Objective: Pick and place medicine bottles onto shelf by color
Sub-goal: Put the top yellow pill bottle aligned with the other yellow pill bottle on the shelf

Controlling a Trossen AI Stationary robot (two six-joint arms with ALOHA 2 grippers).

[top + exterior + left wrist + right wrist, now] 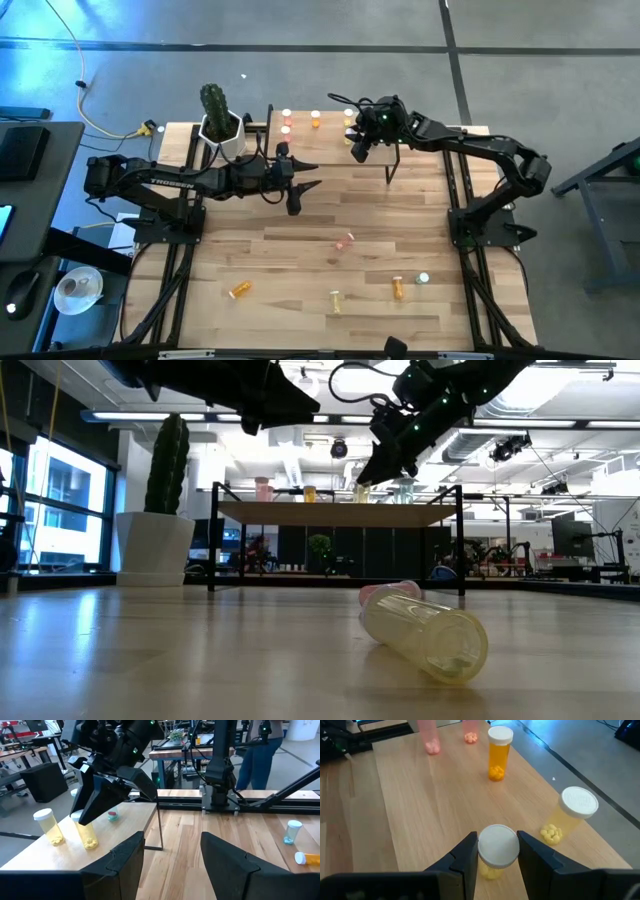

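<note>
- Right gripper: positioned over the shelf, its fingers pressed against the sides of a yellow bottle just under the white cap; the bottle stands upright on the board.
- Shelf contents, right wrist view: a second yellow bottle just beside the held one, an orange bottle farther along, and two pink bottles at the far end, so like colours sit together.
- Left gripper: fingers spread and empty, hovering above the tabletop near the shelf's front edge.
- Remaining bottles, high view: a pink bottle, an orange bottle on its side, a pale yellow bottle, another orange one and a pale green one, all scattered on the near half of the table, well apart from the shelf.
- Handling, as judged: the bottles appear to be light, rigid clear plastic, partly filled with loose pills; the smooth round wall is likely slippery and rolls freely when lying down. The best hold is probably across the body just below the cap, whose wider rim can stop a downward slip.
- A tipped bottle probably needs a grip square across its body.
- Writing: "TROSSEN" is legible on the left arm; the bottles show no readable labels.
- A cactus in a white pot stands beside the shelf.
</note>
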